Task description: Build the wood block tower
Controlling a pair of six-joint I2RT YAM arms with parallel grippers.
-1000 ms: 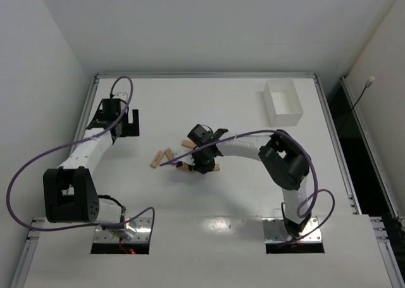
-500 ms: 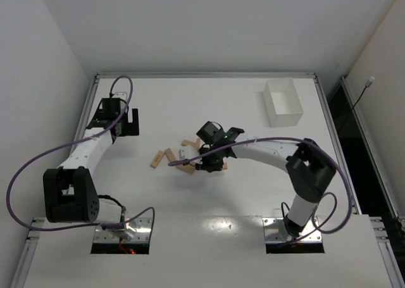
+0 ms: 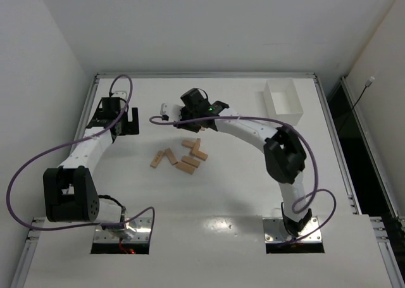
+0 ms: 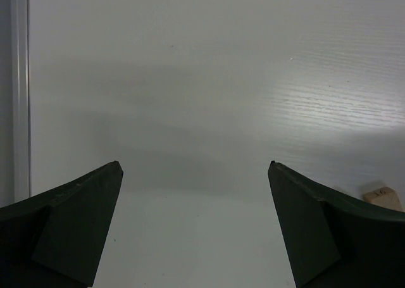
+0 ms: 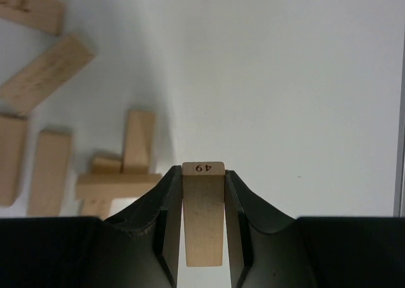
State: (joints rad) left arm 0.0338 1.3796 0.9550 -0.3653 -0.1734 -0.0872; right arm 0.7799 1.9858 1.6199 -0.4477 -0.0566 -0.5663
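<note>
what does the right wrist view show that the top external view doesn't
Only the right wrist view: the wood block clamped in the right gripper, its end stamped 49. Only the top external view: the white bin and the open left gripper. Both: the loose wood blocks lying on the table.

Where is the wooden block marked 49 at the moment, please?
The block marked 49 is held in the right gripper, seen centrally in the right wrist view; in the top view that gripper sits just beyond the loose wood blocks at mid-table.
</note>
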